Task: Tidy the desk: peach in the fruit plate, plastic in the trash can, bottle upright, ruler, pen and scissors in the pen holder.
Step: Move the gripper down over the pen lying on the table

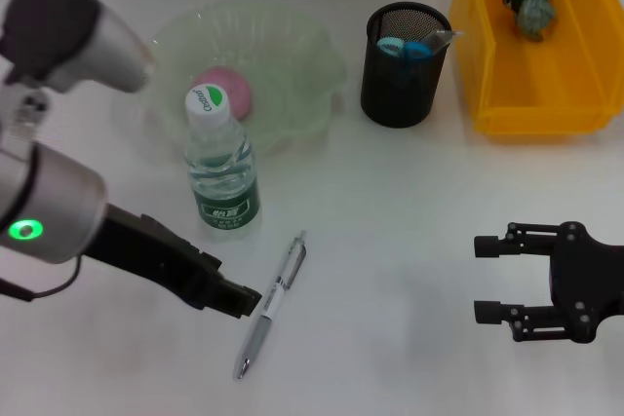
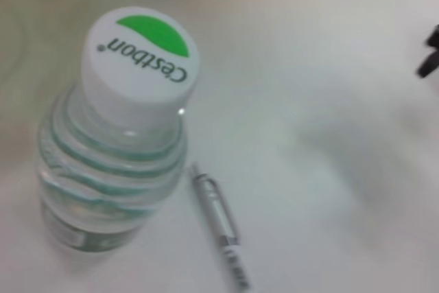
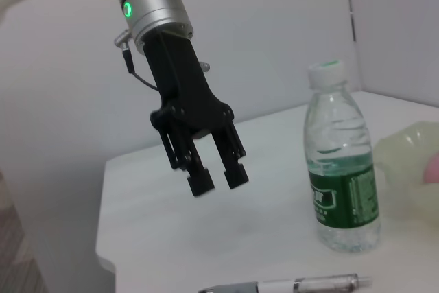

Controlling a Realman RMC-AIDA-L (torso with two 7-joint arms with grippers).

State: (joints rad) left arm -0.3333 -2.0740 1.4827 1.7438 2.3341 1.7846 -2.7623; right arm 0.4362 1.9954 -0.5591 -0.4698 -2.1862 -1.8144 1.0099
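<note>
The pen (image 1: 270, 307) lay on the white counter (image 1: 390, 231), slanting away from the robot, its far end just short of the bottle (image 1: 222, 172). The left gripper (image 1: 237, 299) hung just beside the pen's middle, above the counter in the right wrist view, fingers slightly parted and holding nothing. Its black body reached down from a silver forearm (a green light glowed on it). The bottle stood upright just before the plate (image 1: 292, 75); its white cap read "Cestbon" under a green patch, and a green label ringed its lower body. The peach (image 1: 224, 90) sat in the plate, behind the cap. The mesh pen holder (image 1: 402, 70) stood between plate and yellow trash can (image 1: 531, 94), with light-blue scissors handles (image 1: 405, 48) showing at its mouth. The green plastic (image 1: 528, 7) lay inside the trash can. The right gripper (image 1: 487, 280) was moving well apart above the counter's near right, fingers wide open and empty, pointing toward the pen.
</note>
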